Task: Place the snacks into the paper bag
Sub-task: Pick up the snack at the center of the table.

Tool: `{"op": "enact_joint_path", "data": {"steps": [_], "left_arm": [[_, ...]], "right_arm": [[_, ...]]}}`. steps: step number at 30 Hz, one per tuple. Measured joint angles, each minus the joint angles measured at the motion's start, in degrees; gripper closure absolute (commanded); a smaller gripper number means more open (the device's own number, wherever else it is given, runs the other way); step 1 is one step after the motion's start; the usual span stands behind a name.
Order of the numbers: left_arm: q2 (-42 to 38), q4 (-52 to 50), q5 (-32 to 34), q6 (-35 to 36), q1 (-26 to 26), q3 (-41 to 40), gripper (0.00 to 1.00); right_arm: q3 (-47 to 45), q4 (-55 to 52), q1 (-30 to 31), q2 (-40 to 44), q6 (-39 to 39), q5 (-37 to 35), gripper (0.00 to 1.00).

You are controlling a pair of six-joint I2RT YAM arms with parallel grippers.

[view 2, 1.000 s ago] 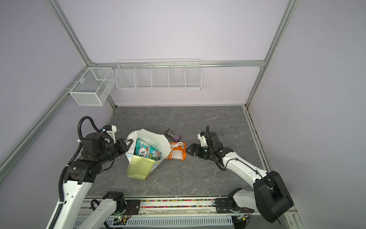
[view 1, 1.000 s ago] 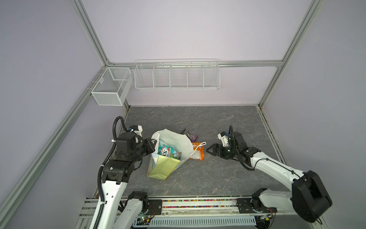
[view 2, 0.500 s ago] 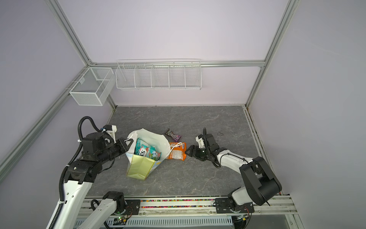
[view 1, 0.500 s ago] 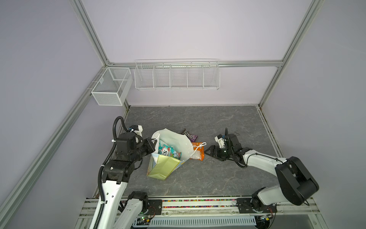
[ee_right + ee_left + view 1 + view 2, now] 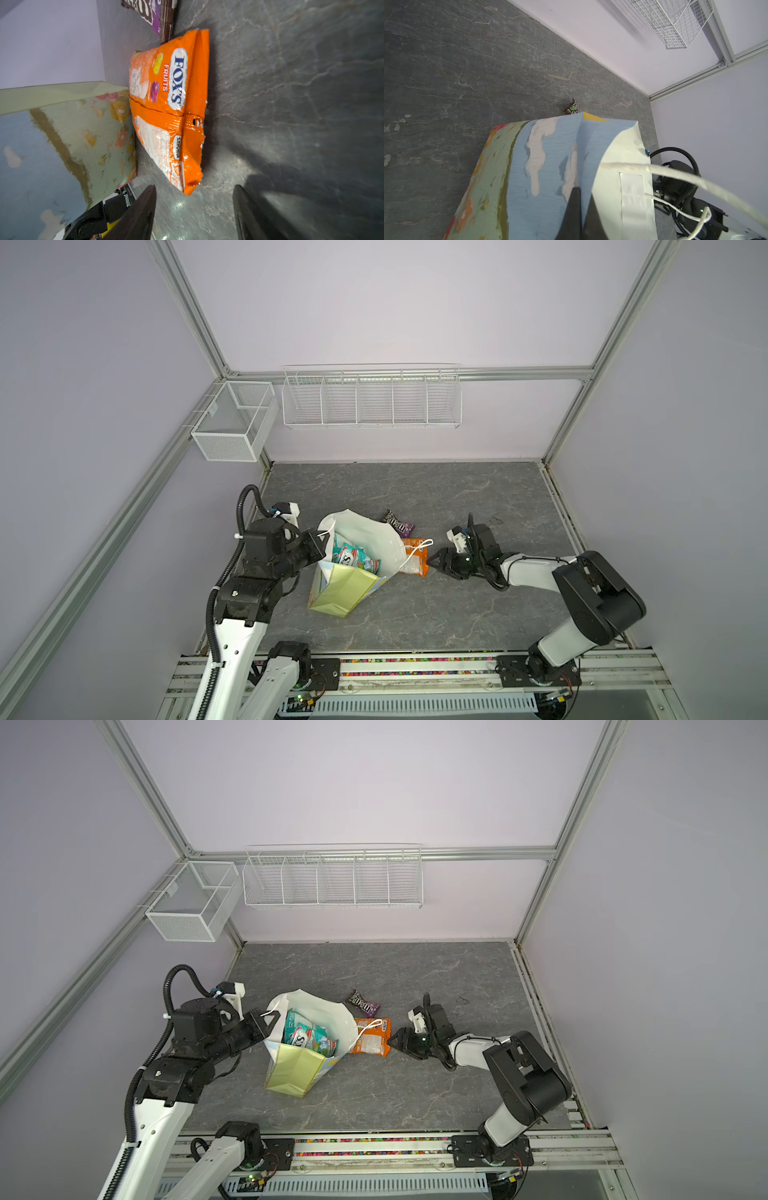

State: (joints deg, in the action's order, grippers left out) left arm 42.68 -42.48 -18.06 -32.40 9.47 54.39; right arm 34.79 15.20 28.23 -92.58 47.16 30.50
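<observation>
"Looking at the paper bag (image 5: 380, 537), where do you find it?" Ana asks.

"On the grey table (image 5: 457, 493), between the two arms, nearer to the left one," Ben answers. "It leans, and its open mouth faces up in both top views. A teal-red pouch (image 5: 353, 564) lies inside, with other packets beside it that I cannot tell apart."

"And the snacks outside?"

"Two. The orange pouch (image 5: 172, 99) lies flat on the table, right against the bag's flowered wall on the side of the right arm. The brown-purple pack (image 5: 399, 524) lies just beyond it, toward the back wall."

"What about the left gripper (image 5: 582, 191)?"

"Its fingers are pressed together on the bag's rim, with the printed side against one finger and the white inside against the other."

"And the right gripper (image 5: 195, 199)?"

"It is low over the table. Its jaws stand apart, partly open, with nothing in them. The near corner of the orange pouch lies just before the gap and touches neither finger."

"Anything further out?"

"A long wire basket (image 5: 372, 398) and a small wire basket (image 5: 232, 427) hang on the walls behind."
</observation>
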Motion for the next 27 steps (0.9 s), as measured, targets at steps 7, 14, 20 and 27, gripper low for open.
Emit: {"op": "enact_joint_path", "data": {"steps": [7, 14, 20, 27], "left_arm": [[0.0, 0.0, 0.0, -0.2, 0.0, 0.0, 1.00], [0.0, 0.0, 0.0, -0.2, 0.0, 0.0, 1.00], [0.0, 0.0, 0.0, -0.2, 0.0, 0.0, 1.00], [0.0, 0.0, 0.0, -0.2, 0.0, 0.0, 1.00]], "right_arm": [[-0.3, 4.6, 1.3, -2.4, 1.2, 0.7, 0.40], [-0.4, 13.6, 2.2, -7.0, 3.9, 2.9, 0.44], [-0.4, 20.3, 2.6, -10.2, 6.1, 3.9, 0.47], [-0.8, 28.0, 3.1, -14.3, 9.0, 4.7, 0.63]]}}
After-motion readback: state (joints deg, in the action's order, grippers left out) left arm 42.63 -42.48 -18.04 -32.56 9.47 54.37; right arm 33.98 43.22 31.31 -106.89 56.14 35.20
